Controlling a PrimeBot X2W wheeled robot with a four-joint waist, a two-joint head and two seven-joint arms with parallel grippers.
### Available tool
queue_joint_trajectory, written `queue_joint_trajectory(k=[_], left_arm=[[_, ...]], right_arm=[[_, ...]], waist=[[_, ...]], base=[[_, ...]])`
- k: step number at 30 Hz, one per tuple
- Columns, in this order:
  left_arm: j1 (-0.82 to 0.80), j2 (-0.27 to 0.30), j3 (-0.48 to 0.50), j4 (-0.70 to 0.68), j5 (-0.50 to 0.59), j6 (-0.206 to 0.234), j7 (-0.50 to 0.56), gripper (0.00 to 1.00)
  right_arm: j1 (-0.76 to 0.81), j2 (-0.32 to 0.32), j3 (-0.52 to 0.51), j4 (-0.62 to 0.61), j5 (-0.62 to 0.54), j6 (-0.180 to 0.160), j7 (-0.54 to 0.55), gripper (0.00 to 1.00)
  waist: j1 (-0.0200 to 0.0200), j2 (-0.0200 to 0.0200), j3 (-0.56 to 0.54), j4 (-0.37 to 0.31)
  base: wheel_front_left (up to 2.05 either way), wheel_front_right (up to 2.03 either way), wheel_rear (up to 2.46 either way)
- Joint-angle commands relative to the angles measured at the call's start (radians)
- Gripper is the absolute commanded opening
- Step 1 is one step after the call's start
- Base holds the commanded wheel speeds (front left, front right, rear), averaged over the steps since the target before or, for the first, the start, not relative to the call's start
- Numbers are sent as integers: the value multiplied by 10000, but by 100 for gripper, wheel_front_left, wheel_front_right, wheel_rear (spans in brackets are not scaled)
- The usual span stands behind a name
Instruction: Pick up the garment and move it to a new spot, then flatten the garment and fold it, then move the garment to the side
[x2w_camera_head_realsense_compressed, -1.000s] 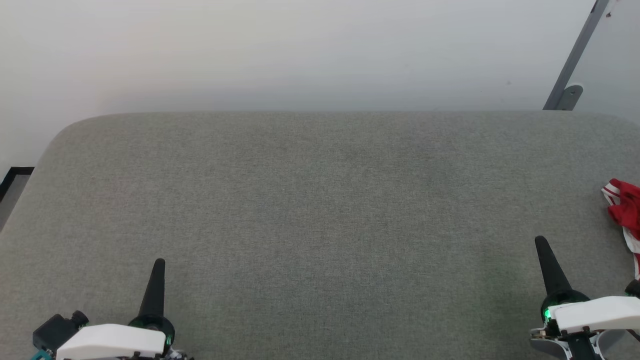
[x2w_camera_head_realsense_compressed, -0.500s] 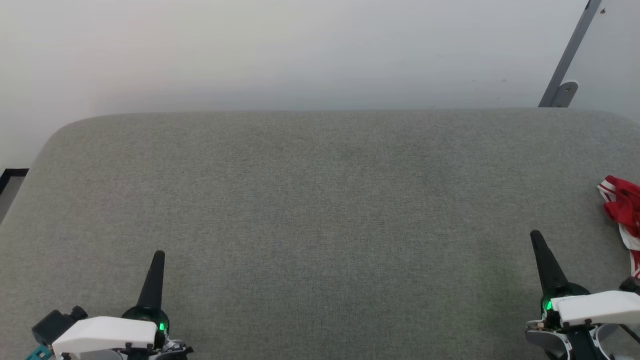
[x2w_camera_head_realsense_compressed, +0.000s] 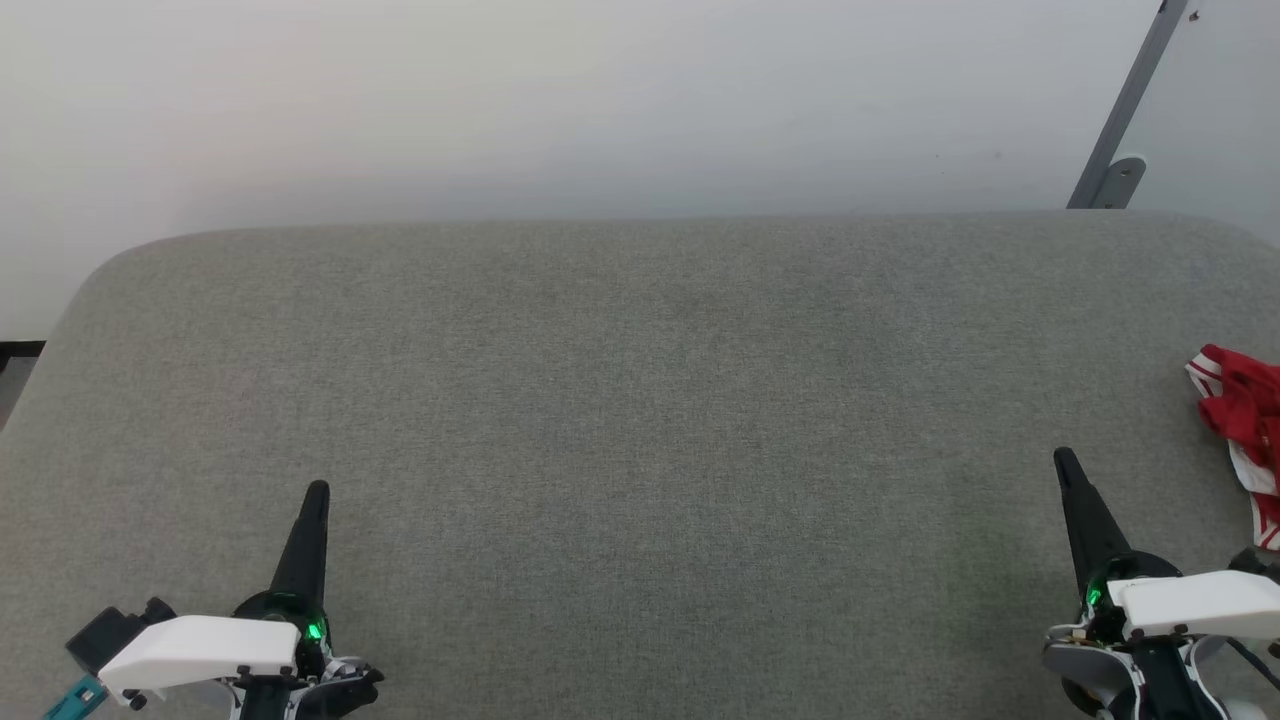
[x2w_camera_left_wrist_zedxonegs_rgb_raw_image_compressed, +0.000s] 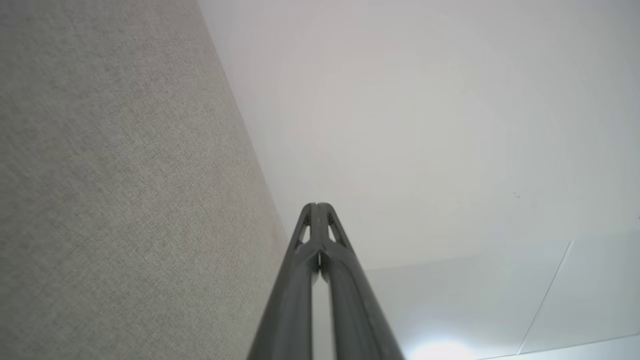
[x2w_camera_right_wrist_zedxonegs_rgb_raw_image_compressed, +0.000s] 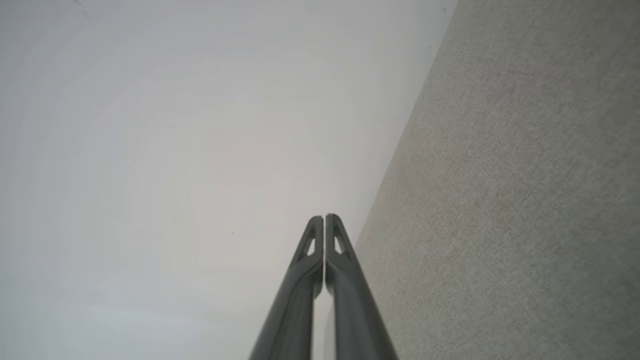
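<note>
Head view: grey fabric-topped counter (x2w_camera_head_realsense_compressed: 640, 400) with rounded far corners, pale wall (x2w_camera_head_realsense_compressed: 600, 100) behind it. Garment (x2w_camera_head_realsense_compressed: 1238, 405) is a crumpled red heap with red-and-white striped trim and a bit of white. It lies on the counter at the far right edge of frame, partly cut off. Left hand (x2w_camera_head_realsense_compressed: 317, 492) sits lower left, fingers pressed together into one dark spike pointing up-frame, holding nothing. Right hand (x2w_camera_head_realsense_compressed: 1063, 458) sits lower right, fingers likewise together, empty, tip leaning slightly left. Garment lies near it, to its right and a little farther up-frame, not touching. Green light glows at the base of each hand. Slanted grey metal bar (x2w_camera_head_realsense_compressed: 1125, 110) on the wall, upper right. Left wrist view: fingertips meet, counter fabric to the left, wall ahead. Right wrist view: fingertips meet along a hairline seam, counter fabric on the right.
</note>
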Motion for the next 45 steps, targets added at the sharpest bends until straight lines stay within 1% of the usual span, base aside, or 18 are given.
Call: queue_joint_trajectory(k=[1, 27, 45], left_arm=[[-190, 13, 57, 19, -321, 4, 88, 0], [-602, -78, 270, 234, -1901, 4, 590, 0], [-586, -124, 326, 232, -1800, 4, 618, 0]], right_arm=[[-150, 39, 31, 36, 279, 1, 74, 0], [-469, 158, 81, 363, 1877, 0, 284, 0], [-439, 152, 78, 344, 1828, 0, 264, 0]], waist=[[0, 0, 6, -17], [0, 0, 70, -214], [0, 0, 70, -214]], base=[[0, 0, 0], [0, 0, 0], [0, 0, 0]])
